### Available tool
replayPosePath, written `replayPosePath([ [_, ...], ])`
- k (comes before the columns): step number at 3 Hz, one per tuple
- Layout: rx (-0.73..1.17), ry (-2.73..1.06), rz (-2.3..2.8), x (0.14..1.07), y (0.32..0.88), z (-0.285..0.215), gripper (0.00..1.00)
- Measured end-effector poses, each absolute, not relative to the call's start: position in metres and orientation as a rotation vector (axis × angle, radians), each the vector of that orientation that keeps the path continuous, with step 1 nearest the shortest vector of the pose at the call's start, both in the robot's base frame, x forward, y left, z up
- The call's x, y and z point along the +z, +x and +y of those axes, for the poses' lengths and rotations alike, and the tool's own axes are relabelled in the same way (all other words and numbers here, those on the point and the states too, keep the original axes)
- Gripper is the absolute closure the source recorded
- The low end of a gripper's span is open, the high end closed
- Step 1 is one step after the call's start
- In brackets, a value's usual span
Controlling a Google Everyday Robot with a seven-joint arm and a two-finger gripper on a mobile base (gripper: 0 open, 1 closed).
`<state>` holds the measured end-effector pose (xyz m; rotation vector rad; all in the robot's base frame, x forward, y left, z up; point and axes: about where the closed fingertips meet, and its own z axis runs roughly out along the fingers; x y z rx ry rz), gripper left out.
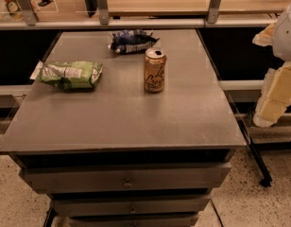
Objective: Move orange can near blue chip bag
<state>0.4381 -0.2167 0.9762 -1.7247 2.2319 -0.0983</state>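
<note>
The orange can [155, 70] stands upright on the grey table top [122, 112], right of the middle, with its silver top open to view. The blue chip bag [132, 41] lies crumpled at the back of the table, just behind and left of the can, a short gap apart from it. My gripper [273, 100] hangs at the right edge of the view, off the table's right side, well away from the can and holding nothing that I can see.
A larger light green chip bag [71, 74] lies at the table's left edge. The table has drawers [126, 181] in front. A shelf rail with metal posts [103, 6] runs behind it. Speckled floor lies on both sides.
</note>
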Motion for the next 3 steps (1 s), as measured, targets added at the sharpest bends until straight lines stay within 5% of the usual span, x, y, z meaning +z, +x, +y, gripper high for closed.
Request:
replayPosePath([
  [3,0.002,-1.595,2.225,0.9787,0.4393,-0.2217,0.00],
])
